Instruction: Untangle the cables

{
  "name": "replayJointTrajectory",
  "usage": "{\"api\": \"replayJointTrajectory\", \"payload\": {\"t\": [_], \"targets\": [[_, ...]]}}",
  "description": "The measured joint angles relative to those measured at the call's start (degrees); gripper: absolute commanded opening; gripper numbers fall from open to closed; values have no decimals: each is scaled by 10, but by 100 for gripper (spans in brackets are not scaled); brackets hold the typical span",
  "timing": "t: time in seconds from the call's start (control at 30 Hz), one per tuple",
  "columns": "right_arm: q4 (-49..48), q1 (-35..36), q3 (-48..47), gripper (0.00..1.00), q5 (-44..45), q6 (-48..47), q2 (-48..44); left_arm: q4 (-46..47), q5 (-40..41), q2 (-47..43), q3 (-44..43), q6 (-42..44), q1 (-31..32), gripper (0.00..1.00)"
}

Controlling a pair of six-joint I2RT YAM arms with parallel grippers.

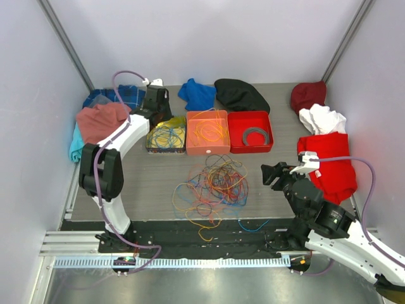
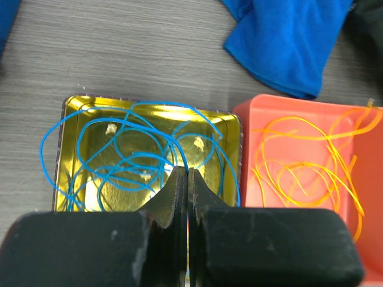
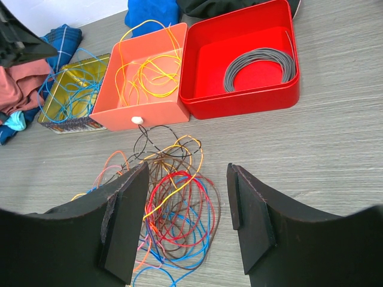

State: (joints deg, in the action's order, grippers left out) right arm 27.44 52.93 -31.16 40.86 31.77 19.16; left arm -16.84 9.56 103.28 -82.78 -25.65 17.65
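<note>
A tangle of cables (image 1: 212, 187) in red, blue, brown, orange and yellow lies mid-table; in the right wrist view the tangle (image 3: 179, 203) sits just ahead of and between the fingers. My right gripper (image 1: 269, 172) (image 3: 187, 179) is open and empty, right of the tangle. My left gripper (image 1: 159, 121) (image 2: 187, 173) is shut on a blue cable (image 2: 119, 128) above the yellow tin (image 1: 152, 147) (image 2: 72, 104), which holds loops of blue cable. The orange tray (image 1: 207, 151) (image 2: 263, 113) holds orange-yellow cables (image 2: 299, 173).
A red tray (image 1: 251, 149) (image 3: 239, 101) holds a grey coiled ring (image 1: 256, 136) (image 3: 260, 69). Cloths lie around the back and sides: blue (image 1: 196, 94), black (image 1: 240, 95), dark red (image 1: 308, 95), white and red (image 1: 326, 152), pink and plaid (image 1: 101, 117). Loose strands (image 1: 253, 225) reach the front edge.
</note>
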Motion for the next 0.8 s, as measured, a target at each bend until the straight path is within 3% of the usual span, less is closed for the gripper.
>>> {"api": "replayJointTrajectory", "payload": {"t": [0.3, 0.57, 0.8], "targets": [[-1, 0, 1, 63, 1, -2, 12, 101, 40, 20, 44, 7, 0, 0], [-1, 0, 2, 63, 1, -2, 21, 231, 44, 12, 190, 22, 0, 3], [-1, 0, 2, 63, 1, -2, 21, 243, 45, -21, 209, 23, 0, 38]]}}
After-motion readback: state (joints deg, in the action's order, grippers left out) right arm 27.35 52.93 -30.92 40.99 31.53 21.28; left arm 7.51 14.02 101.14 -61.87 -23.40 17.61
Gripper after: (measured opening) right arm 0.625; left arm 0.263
